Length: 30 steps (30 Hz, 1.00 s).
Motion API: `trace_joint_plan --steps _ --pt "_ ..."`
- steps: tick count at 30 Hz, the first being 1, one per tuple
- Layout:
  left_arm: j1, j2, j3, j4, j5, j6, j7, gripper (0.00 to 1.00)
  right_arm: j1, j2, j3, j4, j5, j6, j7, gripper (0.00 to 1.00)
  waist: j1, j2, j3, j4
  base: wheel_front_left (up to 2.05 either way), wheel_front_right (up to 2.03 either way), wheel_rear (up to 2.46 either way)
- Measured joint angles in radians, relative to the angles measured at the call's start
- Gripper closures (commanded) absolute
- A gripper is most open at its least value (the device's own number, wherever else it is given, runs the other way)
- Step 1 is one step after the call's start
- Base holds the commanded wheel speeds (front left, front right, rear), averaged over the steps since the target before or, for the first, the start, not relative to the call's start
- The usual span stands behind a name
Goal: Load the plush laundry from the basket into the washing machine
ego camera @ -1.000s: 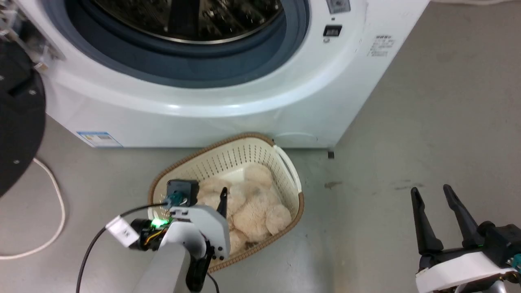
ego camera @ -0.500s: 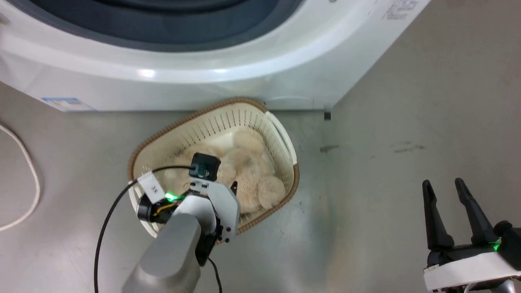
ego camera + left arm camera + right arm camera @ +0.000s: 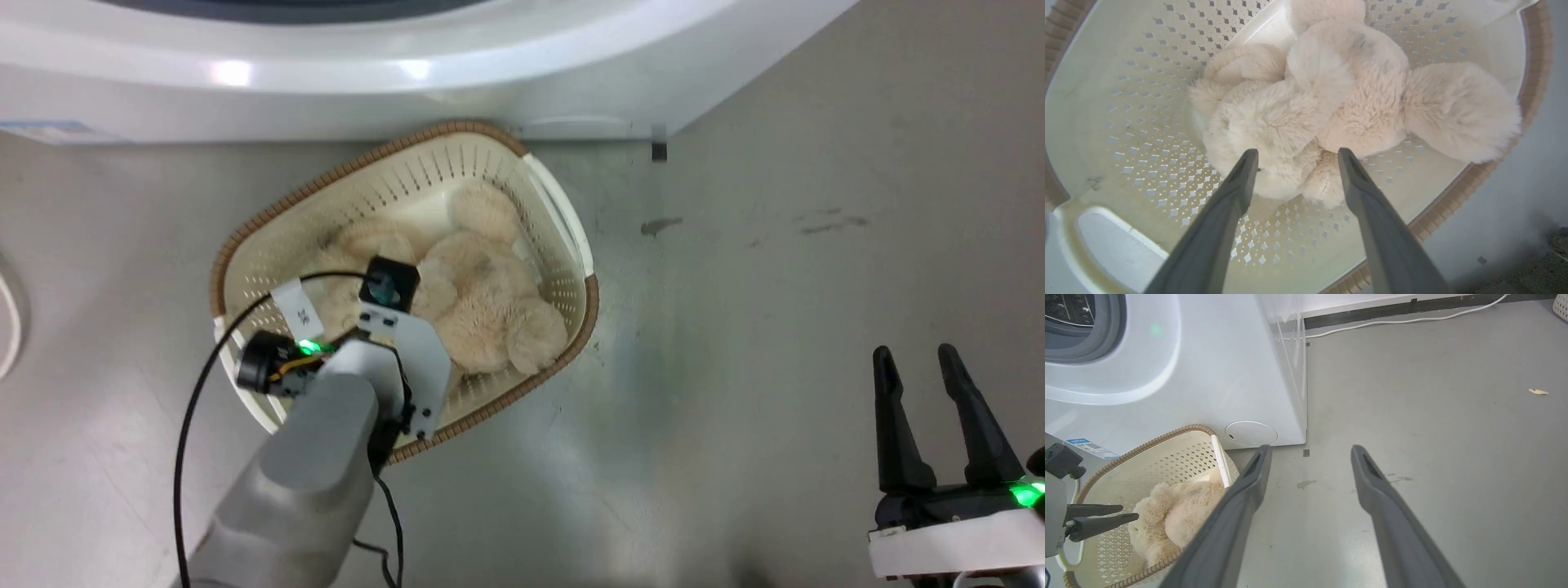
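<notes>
Beside the basket [image 3: 326,186], as the head view has it, the washing machine [image 3: 408,90] stands just behind the far rim. The plush laundry [image 3: 482,302], one big cream bear, lies wholly inside the basket and takes up most of its base. The left arm [image 3: 302,465] reaches in over the near rim. The right gripper [image 3: 914,353] hangs well off to the basket's right over bare floor [image 3: 735,245], fingers apart and holding nothing. By my reckoning nothing is loaded: the grasp, the lift and the carry to the drum are all to come.

Looking down the left wrist view, the left gripper [image 3: 1296,154] is spread wide inside the basket. Its two tips sit on either side of the bear's lower bulge. I cannot tell whether they touch the fur, but they have not closed on it. Nothing else lies in the basket with the bear.

From the right wrist view, the right gripper's fingers are wide, with floor between them. The basket lies to their left, with the bear's pale fur inside it and the left gripper's dark tips poised over it. Above the basket a slice of the porthole [image 3: 1069,326] shows, too little to say what the drum holds.
</notes>
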Motion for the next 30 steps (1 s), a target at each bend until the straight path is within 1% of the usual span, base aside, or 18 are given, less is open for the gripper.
trace_joint_plan --steps 6,13,17,22,25,26,27,28,29,30 --pt "-0.071 0.021 -0.035 0.054 -0.019 0.007 0.005 0.0 0.003 0.0 -0.013 -0.019 0.025 0.0 -0.013 0.0 0.0 0.0 0.065 -0.002 0.0 0.0 0.0" --pt "-0.155 0.031 -0.083 0.114 -0.035 0.009 0.013 0.0 0.024 0.0 -0.028 -0.049 0.049 0.0 -0.03 0.0 0.0 0.0 0.139 -0.002 0.0 0.0 0.0" --pt "-0.202 0.04 -0.114 0.141 -0.038 0.02 -0.005 0.0 0.025 0.0 -0.031 -0.059 0.063 0.0 -0.04 0.0 0.0 0.0 0.18 -0.001 0.0 0.0 0.0" --pt "-0.258 0.049 -0.151 0.18 -0.044 0.021 -0.023 0.0 0.039 0.0 -0.034 -0.069 0.084 0.0 -0.048 0.0 0.0 0.0 0.229 -0.004 0.0 0.0 0.0" --pt "-0.317 0.043 -0.179 0.238 -0.083 0.019 -0.017 0.0 0.045 0.0 -0.037 -0.08 0.102 0.0 -0.064 0.0 -0.0001 0.0 0.284 -0.009 0.0 0.0 0.0" --pt "-0.328 0.043 -0.182 0.248 -0.09 0.018 -0.017 0.59 0.045 0.0 -0.038 -0.082 0.105 0.0 -0.064 0.0 -0.0001 0.0 0.293 -0.01 0.0 0.0 0.0" --pt "-0.328 0.043 -0.182 0.248 -0.09 0.018 -0.017 1.0 0.045 0.0 -0.038 -0.082 0.105 0.0 -0.064 0.0 -0.0001 0.0 0.293 -0.01 0.0 0.0 0.0" --pt "-0.345 0.037 -0.183 0.264 -0.107 0.006 -0.014 1.0 0.045 0.0 -0.038 -0.084 0.11 0.0 -0.066 0.0 0.0 0.0 0.308 -0.013 0.0 0.0 0.0" --pt "-0.345 0.037 -0.183 0.264 -0.107 0.006 -0.014 1.0 0.045 0.0 -0.038 -0.084 0.11 0.0 -0.066 0.0 0.0 0.0 0.308 -0.013 0.0 0.0 0.0" --pt "-0.349 0.029 -0.183 0.271 -0.118 -0.004 -0.004 1.0 0.045 0.0 -0.04 -0.084 0.111 0.0 -0.066 0.0 0.0 0.0 0.309 -0.013 0.0 0.0 0.0"
